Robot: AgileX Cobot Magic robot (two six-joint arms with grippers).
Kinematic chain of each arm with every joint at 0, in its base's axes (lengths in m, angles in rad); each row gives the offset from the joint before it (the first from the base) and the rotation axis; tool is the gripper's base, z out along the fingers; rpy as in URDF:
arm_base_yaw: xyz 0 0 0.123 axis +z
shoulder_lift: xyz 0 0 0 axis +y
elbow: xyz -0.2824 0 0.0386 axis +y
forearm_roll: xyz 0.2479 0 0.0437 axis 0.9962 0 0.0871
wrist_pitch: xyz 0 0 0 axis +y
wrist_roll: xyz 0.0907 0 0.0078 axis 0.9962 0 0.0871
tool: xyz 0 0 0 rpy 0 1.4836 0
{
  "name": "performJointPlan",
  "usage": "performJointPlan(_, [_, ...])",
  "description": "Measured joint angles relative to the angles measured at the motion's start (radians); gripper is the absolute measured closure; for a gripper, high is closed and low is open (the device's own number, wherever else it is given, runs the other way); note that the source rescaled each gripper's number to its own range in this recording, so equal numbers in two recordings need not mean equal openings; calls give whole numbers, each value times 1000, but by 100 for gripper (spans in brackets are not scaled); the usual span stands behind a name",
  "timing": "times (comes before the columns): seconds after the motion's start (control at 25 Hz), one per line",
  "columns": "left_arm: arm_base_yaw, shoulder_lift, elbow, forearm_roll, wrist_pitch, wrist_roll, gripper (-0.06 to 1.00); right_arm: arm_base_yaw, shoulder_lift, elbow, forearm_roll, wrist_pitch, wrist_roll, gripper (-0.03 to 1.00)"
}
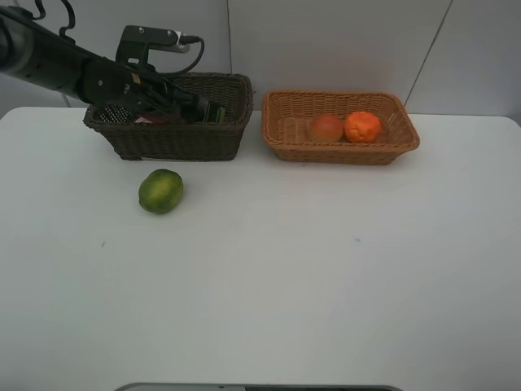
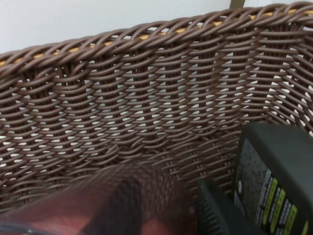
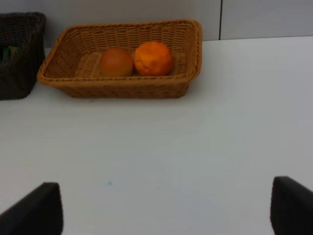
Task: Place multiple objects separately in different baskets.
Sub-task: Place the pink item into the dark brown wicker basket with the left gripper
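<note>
Reaching over the dark basket (image 1: 175, 134) at the back left of the white worktop (image 1: 285, 269), the left arm (image 1: 73, 69) has its left gripper (image 1: 202, 106) down inside the wicker. Its jaws are hidden in the overhead view and only partly in frame in the wrist view, but they stand fully closed; what, if anything, they grip cannot be told. The wrist view shows the mauve cup (image 2: 122, 200) right up against the lens, with the basket's brown weave behind it and a black bottle (image 2: 276, 181) with green markings beside it. From above, a patch of pink (image 1: 151, 120) shows inside the same basket under the arm.

Just to the right, apart from the dark basket, sits the tan basket (image 1: 340, 147), holding the peach (image 1: 326, 128) and the orange (image 1: 362, 126) side by side, touching. The lime-green fruit (image 1: 160, 191) lies alone on the worktop in front of the dark basket, near its front wall.

The right gripper (image 3: 166, 208) hangs over bare worktop with its jaws spread wide and nothing between them, facing the tan basket from well back.
</note>
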State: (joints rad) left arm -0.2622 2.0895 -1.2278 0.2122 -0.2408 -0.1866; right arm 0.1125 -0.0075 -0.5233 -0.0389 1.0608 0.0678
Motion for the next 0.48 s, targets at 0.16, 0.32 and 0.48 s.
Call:
performJointPlan(0.16, [0, -1, 0, 0, 0, 0, 81, 0, 0, 0, 0, 0, 0, 12])
performJointPlan(0.32, [0, -14, 0, 0, 0, 0, 26, 0, 0, 0, 0, 0, 0, 12])
performJointPlan(0.48, [0, -42, 0, 0, 6, 0, 6, 0, 0, 0, 0, 0, 0, 12])
